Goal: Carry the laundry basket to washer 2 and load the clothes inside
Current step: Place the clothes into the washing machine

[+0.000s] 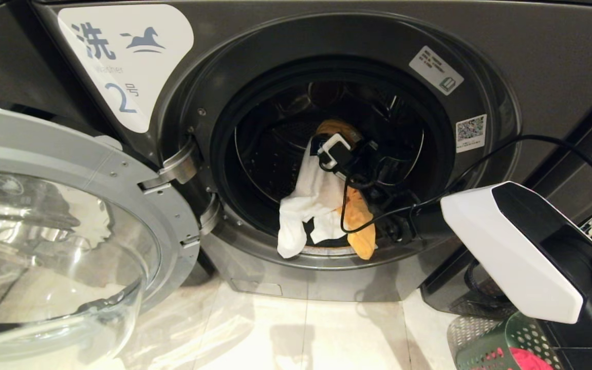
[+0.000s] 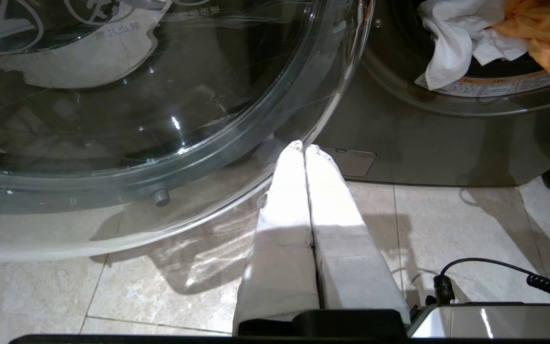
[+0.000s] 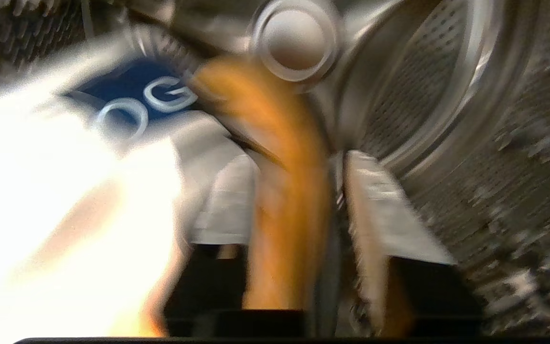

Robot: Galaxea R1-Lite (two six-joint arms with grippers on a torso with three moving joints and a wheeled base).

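1. While the right claw point(image 1: 334, 139) reaches inside the drum of washer 2 point(image 1: 296, 61), an orange garment point(image 3: 280, 191) lies between its fingers point(image 3: 389, 210), which stand somewhat apart. They are open around the cloth, not clamped on it, but I cannot tell whether they are letting it go.
2. Washer 2 stands directly ahead, its glass door point(image 1: 59, 226) swung wide to the robot's left. The laundry basket point(image 1: 501, 344) sits on the floor at lower right, just beside the right arm, with something pink inside.
3. A white garment point(image 1: 306, 205) and the orange one drape over the lower lip of the opening and hang outside. The step in hand looks like dropping the clothes deep in the drum.
4. To do it well, I would carry the cloth well past the door seal before spreading the fingers fully, so nothing trails over the lip.
5. Hanging tails need pushing inward afterwards, or the door would probably trap them.
6. The arm's black cable point(image 1: 558, 149) loops near the opening; withdraw straight back so it does not snag cloth.
7. The left claw point(image 2: 303, 148) is parked low by the door, pressed together and empty.
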